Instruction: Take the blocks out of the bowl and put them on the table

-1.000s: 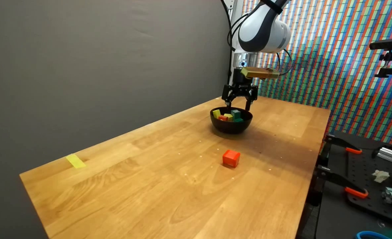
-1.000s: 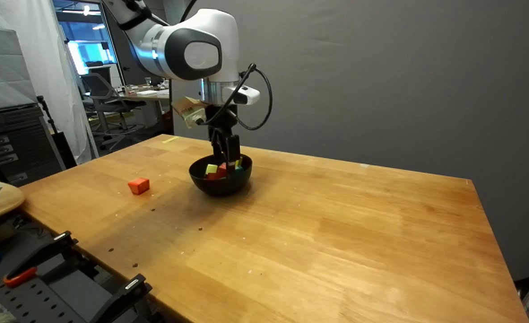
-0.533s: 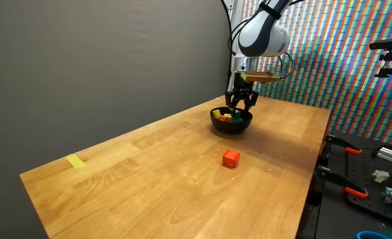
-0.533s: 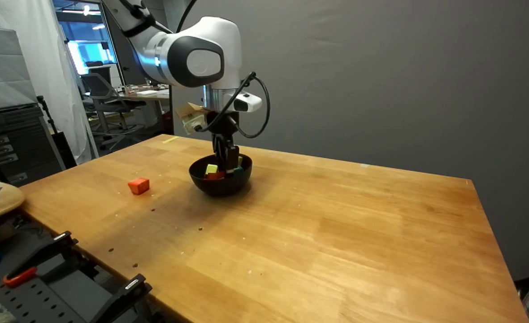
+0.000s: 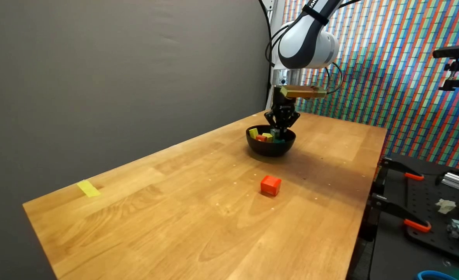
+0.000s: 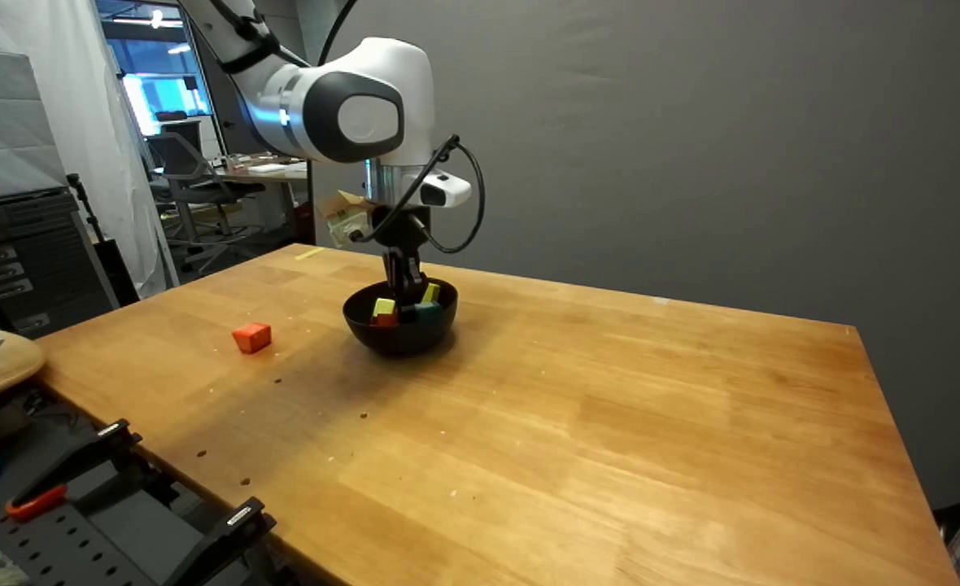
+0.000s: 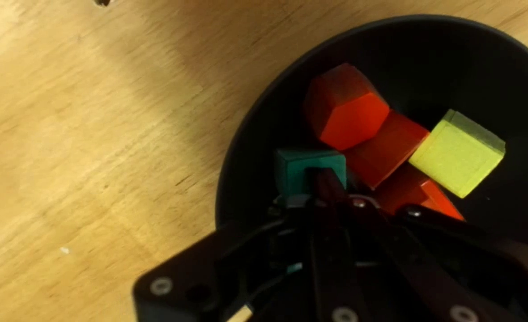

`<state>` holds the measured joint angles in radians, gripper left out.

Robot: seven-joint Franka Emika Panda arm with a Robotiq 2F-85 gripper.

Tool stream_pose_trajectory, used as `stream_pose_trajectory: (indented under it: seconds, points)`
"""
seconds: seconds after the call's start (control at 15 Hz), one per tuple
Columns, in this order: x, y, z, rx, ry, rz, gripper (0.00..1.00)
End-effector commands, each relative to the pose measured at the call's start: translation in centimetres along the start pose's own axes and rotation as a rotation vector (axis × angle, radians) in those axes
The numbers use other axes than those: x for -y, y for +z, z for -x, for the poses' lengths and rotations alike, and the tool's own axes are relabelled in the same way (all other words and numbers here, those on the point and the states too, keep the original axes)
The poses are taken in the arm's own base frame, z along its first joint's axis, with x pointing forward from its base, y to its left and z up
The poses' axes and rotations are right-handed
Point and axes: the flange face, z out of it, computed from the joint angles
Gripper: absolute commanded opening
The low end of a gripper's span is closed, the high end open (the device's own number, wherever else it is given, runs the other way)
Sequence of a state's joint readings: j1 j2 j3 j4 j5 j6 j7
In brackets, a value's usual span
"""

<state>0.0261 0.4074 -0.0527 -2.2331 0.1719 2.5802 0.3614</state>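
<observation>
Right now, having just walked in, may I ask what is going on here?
A robot arm seems to be emptying the black bowl onto the table. Its gripper is shut inside the bowl, by a green block; I can't tell if it holds anything. Red blocks and yellow blocks lie inside; a single red block sits on the table.

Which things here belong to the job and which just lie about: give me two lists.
Part of the job:
black bowl
red, yellow and green blocks in it
red block on the table
gripper, shut, partly inside the bowl

Just around:
yellow tape strip on the table
clamps beside it
</observation>
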Motion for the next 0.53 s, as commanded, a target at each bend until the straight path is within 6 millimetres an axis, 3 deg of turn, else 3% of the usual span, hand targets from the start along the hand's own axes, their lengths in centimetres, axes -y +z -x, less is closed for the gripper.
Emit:
stream_pose_trajectory:
  seconds: [0.0, 0.13, 0.47]
  points:
    - [0.16, -1.25, 0.34, -0.030, 0.013, 0.014, 0.26]
    - [0.34, -1.54, 0.42, -0.040, 0.015, 0.017, 0.33]
    - [0.73, -2.02, -0.44, -0.063, 0.033, 0.032, 0.72]
